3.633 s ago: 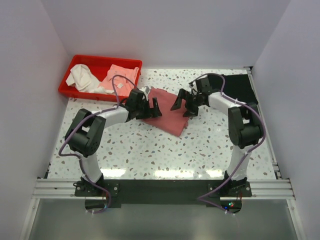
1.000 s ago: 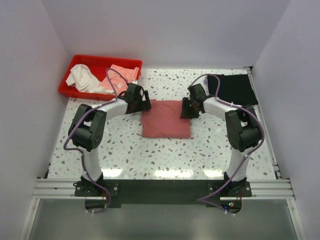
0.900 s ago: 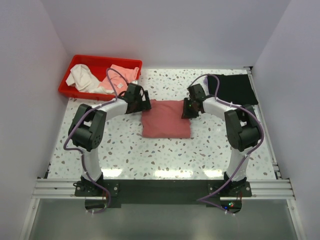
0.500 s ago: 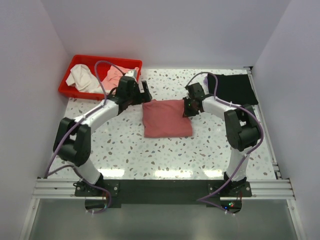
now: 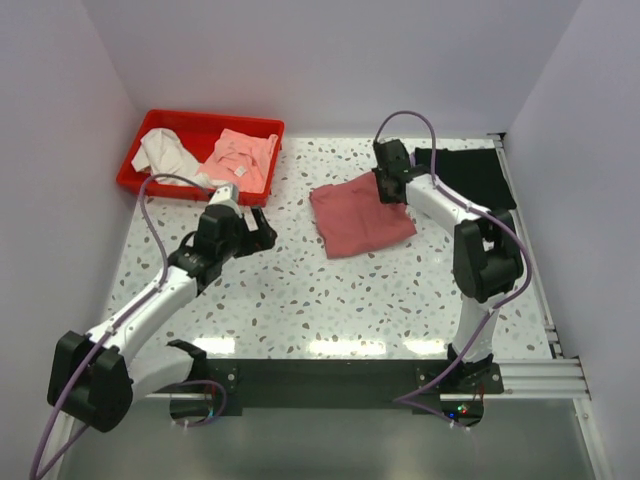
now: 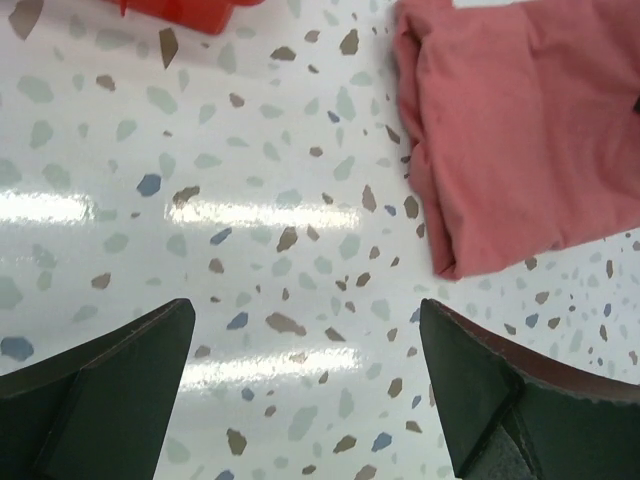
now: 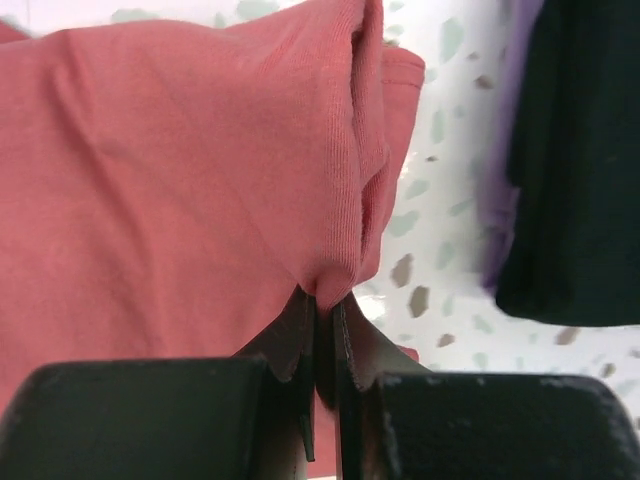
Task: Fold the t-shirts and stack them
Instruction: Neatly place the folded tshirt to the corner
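The folded dusty rose-red t-shirt (image 5: 360, 220) lies skewed on the speckled table (image 5: 300, 290), its far right corner raised. My right gripper (image 5: 388, 186) is shut on that edge; in the right wrist view a pinch of red cloth (image 7: 180, 170) sits between the closed jaws of the gripper (image 7: 322, 300). The black t-shirt (image 5: 475, 175) lies flat at the far right, just beyond the pinched edge, and shows dark at the right of the wrist view (image 7: 575, 160). My left gripper (image 5: 255, 228) hangs open over bare table, left of the red shirt (image 6: 510, 130), with nothing between its fingers (image 6: 307, 320).
A red bin (image 5: 205, 122) at the far left holds a white cloth (image 5: 165, 155) and a pink cloth (image 5: 240, 158); its corner shows in the left wrist view (image 6: 190, 12). White walls close in the table on three sides.
My right gripper shut on the red shirt's right edge and pulled it back and right, toward the black shirt, turning it. The left arm drew back toward the near left, still open.
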### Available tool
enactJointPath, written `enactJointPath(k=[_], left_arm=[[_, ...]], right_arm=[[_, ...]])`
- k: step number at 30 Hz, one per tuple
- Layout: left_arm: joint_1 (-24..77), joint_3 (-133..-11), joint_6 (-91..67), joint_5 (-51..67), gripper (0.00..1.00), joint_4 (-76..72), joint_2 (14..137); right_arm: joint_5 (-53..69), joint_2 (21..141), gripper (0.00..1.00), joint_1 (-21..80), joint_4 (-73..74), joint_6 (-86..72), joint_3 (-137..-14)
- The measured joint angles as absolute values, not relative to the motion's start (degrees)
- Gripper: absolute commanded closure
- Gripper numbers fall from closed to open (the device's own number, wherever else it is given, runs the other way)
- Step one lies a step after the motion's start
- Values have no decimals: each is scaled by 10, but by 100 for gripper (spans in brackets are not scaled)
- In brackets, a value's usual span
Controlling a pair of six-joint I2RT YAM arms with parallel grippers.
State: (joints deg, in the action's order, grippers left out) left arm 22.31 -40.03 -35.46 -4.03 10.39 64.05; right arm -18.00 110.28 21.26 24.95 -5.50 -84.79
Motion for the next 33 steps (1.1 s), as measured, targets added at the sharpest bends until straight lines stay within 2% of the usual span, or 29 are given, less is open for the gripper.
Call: enactJointPath(k=[6,15,24,33], left_arm=[[223,-359,-370,-40,0,132,573],[223,-352,-382,-39,0,169,559],[223,-348,-385,-39,0,194,559],[223,-348,-385,-50,0,210,552]], right_arm=[[-280,1103,100,213,262,13,-893],[-401,1103,100,213,254,124,-952],[-471,1103,100,212,244,190,-985],[-490,1103,100,208,249,204,-1018]])
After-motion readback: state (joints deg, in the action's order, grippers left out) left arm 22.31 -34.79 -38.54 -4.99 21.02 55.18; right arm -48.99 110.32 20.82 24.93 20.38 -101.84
